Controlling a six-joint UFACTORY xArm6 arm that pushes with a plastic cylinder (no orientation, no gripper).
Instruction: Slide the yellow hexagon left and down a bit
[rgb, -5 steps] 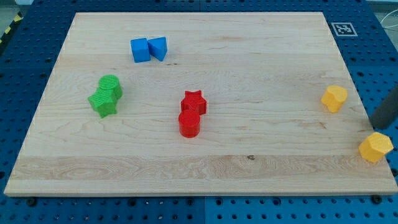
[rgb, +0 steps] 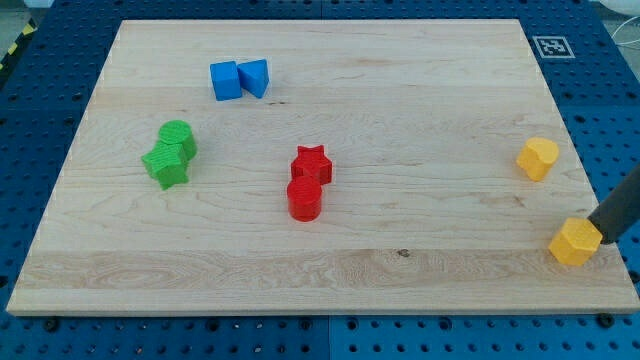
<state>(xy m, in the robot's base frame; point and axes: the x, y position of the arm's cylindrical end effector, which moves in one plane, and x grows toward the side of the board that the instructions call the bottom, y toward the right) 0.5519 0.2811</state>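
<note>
The yellow hexagon (rgb: 576, 241) lies at the board's lower right, close to its right edge. My tip (rgb: 598, 240) is against the hexagon's right side, with the dark rod slanting up toward the view's right edge. A second yellow block (rgb: 538, 158), a heart, lies above it and a little to the left, apart from both.
A red star (rgb: 312, 163) touches a red cylinder (rgb: 304, 199) near the middle. A green cylinder (rgb: 178, 137) and a green star (rgb: 167, 165) touch at the left. A blue cube (rgb: 225, 80) and a blue triangle (rgb: 254, 76) sit at the upper left. The wooden board (rgb: 400, 100) lies on a blue pegboard.
My tip has moved down and to the left, and the yellow hexagon has slid left and slightly down with it. The other blocks have not moved.
</note>
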